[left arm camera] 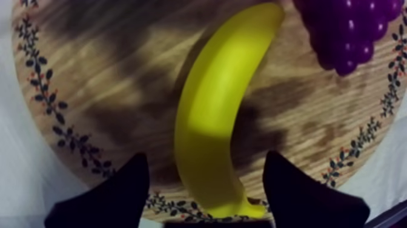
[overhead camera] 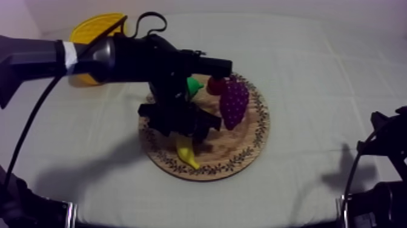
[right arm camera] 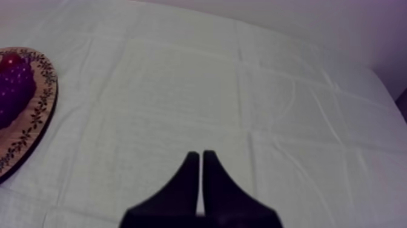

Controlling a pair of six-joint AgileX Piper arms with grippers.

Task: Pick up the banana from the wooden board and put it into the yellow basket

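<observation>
Grasp pending: our left tool (left arm camera: 206, 156), spread, straddles the banana (left arm camera: 215, 103) on the wooden board (left arm camera: 103, 73); our right tool (right arm camera: 201, 155) sits pressed together. Next, we judge, comes closing, lifting and carrying it to the yellow basket (overhead camera: 94, 25).

Left arm (overhead camera: 91, 57) is a fat black tube coming in from the upper left of the frame, with 1 white band (overhead camera: 69, 56) wrapped round it and a chunky, boxy black wrist (overhead camera: 175, 115). Left gripper (left arm camera: 206, 153): 2 matte black fingers (left arm camera: 115, 197), pointy like shark fins. Right gripper (right arm camera: 201, 153) has the same 2, tapering to slim tips. Right arm (overhead camera: 381, 151), lower right, is black too.
</observation>
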